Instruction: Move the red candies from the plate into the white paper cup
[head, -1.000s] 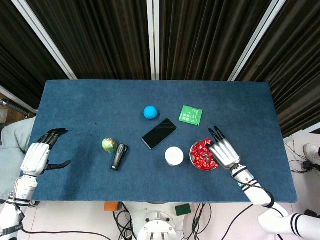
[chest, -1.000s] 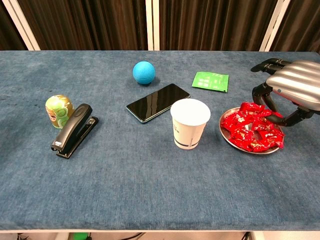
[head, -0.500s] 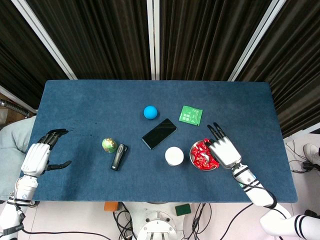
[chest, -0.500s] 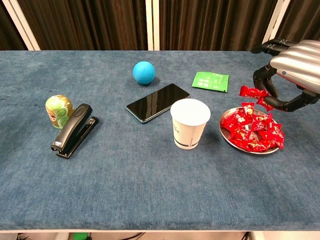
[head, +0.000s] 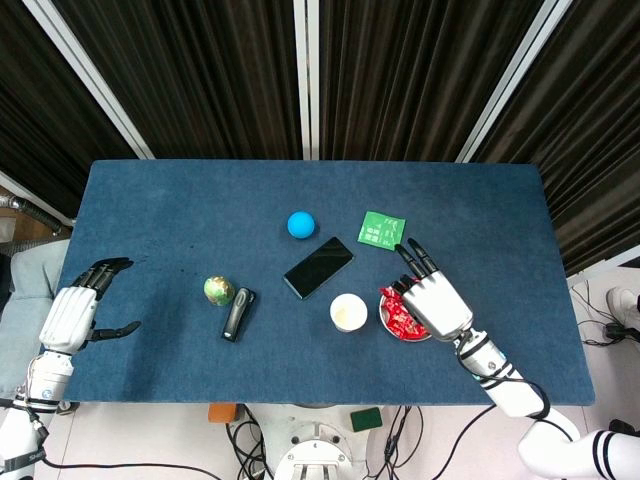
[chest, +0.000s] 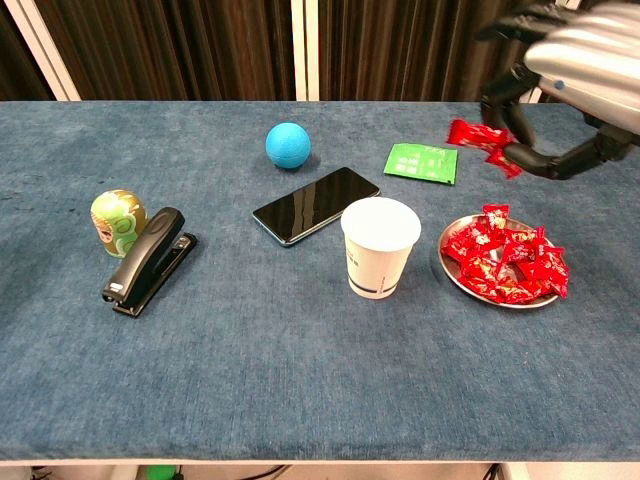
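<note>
A metal plate (chest: 452, 275) (head: 383, 320) heaped with red candies (chest: 510, 265) (head: 401, 318) sits right of the white paper cup (chest: 379, 247) (head: 347, 312). My right hand (chest: 570, 70) (head: 432, 300) hangs high above the plate and pinches one red candy (chest: 481, 145) between thumb and finger. That candy is up in the air, to the right of the cup's mouth. My left hand (head: 77, 312) rests over the table's left edge, fingers apart and holding nothing; the chest view does not show it.
A black phone (chest: 316, 205), a blue ball (chest: 288, 145) and a green packet (chest: 421, 162) lie behind the cup. A black stapler (chest: 150, 262) and a green egg-shaped object (chest: 117, 222) sit at the left.
My right hand has risen from the plate with one red candy pinched and has shifted left toward the cup. The left hand has stayed put.
</note>
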